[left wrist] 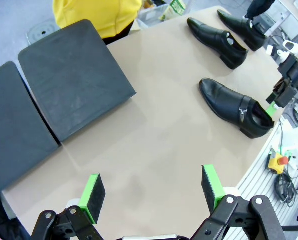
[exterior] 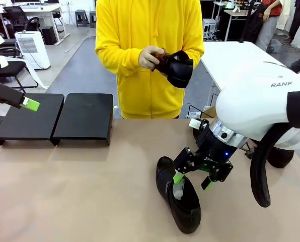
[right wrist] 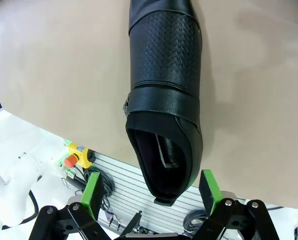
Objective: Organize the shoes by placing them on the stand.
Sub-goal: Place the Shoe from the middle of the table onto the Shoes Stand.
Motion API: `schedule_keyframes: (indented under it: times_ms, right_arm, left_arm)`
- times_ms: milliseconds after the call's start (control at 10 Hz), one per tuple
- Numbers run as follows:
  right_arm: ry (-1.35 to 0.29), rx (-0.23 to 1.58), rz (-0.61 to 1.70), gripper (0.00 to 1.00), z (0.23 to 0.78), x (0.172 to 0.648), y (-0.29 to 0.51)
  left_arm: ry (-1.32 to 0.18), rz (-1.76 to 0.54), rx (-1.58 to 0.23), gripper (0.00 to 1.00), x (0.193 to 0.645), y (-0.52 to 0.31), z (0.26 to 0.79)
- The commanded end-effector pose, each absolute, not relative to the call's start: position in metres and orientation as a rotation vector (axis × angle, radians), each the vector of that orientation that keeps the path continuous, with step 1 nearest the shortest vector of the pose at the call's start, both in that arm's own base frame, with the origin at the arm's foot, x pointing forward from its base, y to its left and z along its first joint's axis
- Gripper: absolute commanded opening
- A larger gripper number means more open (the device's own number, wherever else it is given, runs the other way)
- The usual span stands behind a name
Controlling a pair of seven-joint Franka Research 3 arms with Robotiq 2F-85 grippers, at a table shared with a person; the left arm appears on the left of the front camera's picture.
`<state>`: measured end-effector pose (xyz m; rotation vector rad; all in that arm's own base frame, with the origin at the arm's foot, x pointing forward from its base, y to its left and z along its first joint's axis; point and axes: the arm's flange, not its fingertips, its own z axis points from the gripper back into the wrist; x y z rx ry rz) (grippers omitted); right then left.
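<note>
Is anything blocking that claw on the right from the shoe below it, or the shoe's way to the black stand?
Nothing visible does. The right gripper hangs open right over the shoe at its opening, and just bare tabletop lies between the shoe and the stand.

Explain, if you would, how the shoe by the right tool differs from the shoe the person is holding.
The table shoe lies flat on the table; the held shoe is raised in the person's hands. The open right tool straddles the table shoe's heel; hands grip the held shoe. Both are glossy black.
</note>
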<state>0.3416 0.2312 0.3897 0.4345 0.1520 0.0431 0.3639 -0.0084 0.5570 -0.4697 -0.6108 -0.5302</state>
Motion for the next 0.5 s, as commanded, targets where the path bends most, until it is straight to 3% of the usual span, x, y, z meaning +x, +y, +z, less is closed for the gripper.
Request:
schedule_keyframes:
  times_ms: [0,200,400]
  right_arm:
    - [0.027,0.258,0.058,1.0,0.406,0.335,0.226]
    - [0.027,0.177,-0.095,1.0,0.431,0.347,0.138]
    - [0.001,0.184,-0.256,1.0,0.448,0.357,0.071]
  left_arm:
    - [-0.619,-0.548,-0.486,1.0,0.364,-0.007,0.557]
    - [-0.565,-0.543,-0.551,1.0,0.341,-0.041,0.555]
    - [-0.354,-0.296,-0.661,1.0,0.318,-0.088,0.551]
